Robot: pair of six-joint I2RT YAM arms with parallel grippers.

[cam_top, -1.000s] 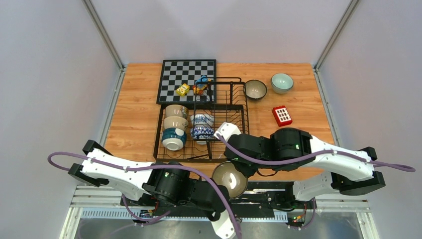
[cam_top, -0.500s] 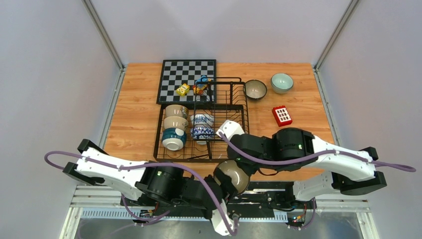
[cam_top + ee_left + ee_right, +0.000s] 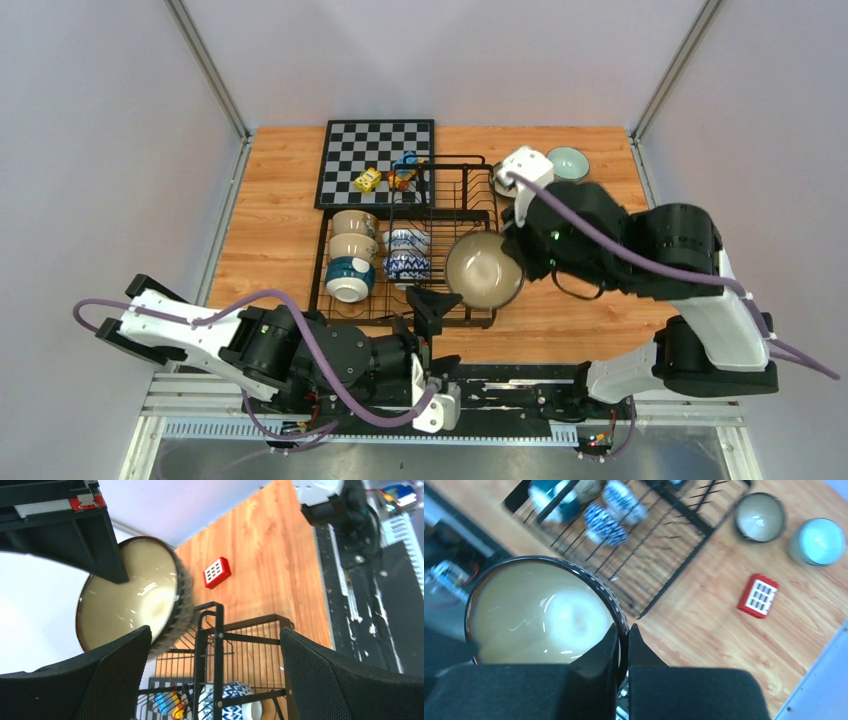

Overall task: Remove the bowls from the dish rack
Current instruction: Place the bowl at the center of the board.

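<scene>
Bowl (image 3: 544,615) rim tight in right hand (image 3: 623,631), clearest from its wrist; left hand (image 3: 216,635) wide, seemingly empty.

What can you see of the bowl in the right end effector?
The bowl is round and looks ceramic: glossy cream inside, dark outside with pale dots along the rim, empty. The right end effector is shut on its rim, one finger inside, one outside. It hangs in the air, mouth roughly up, over the near right corner of the dish rack. Nothing else touches it.
</scene>
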